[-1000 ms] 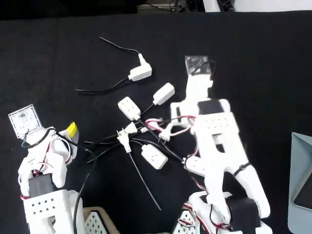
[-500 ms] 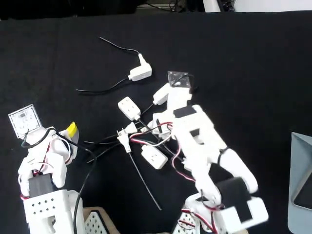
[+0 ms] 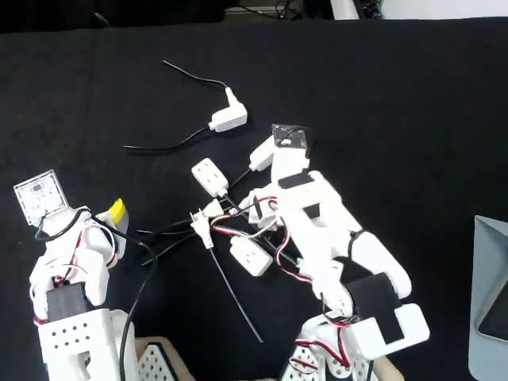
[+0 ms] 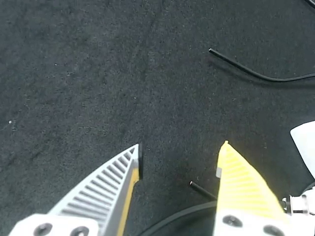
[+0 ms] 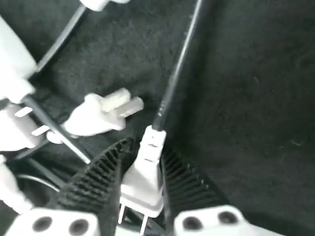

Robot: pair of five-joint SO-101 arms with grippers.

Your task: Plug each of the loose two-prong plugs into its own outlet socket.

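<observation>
Swinging left over the last second, your right arm point(image 3: 317, 214) has come in from farther out on the tabletop point(image 3: 413, 95) and now sits over the tangle of cords in the middle. It barely shifted in the last half second, but it is still moving.

The right hand point(image 5: 145, 147) is clamped on a white plug point(image 5: 143, 172). Both fingers press its flat sides. The black cord point(image 5: 179, 64) runs away from the hand, and the two prongs point back toward the wrist. A second plug point(image 5: 106, 115) lies loose on the cloth just beside the fingertips, prongs bare.

Your left arm point(image 3: 71, 262) has not moved in that time. Its left hand point(image 4: 181, 145) hangs open over bare cloth, holding nothing, well apart from the pile.

For the task, I judge that you have one plug in hand and another already seated. Two free sockets lie just beyond the tangle and another free socket point(image 3: 252, 255) is on the near side, all close to the right arm.

With the prongs facing the wrist, a straight push into any free socket looks awkward. You will probably need to turn the plug or take a new hold first. The left hand could steady the socket block, which may otherwise slide on the cloth.
</observation>
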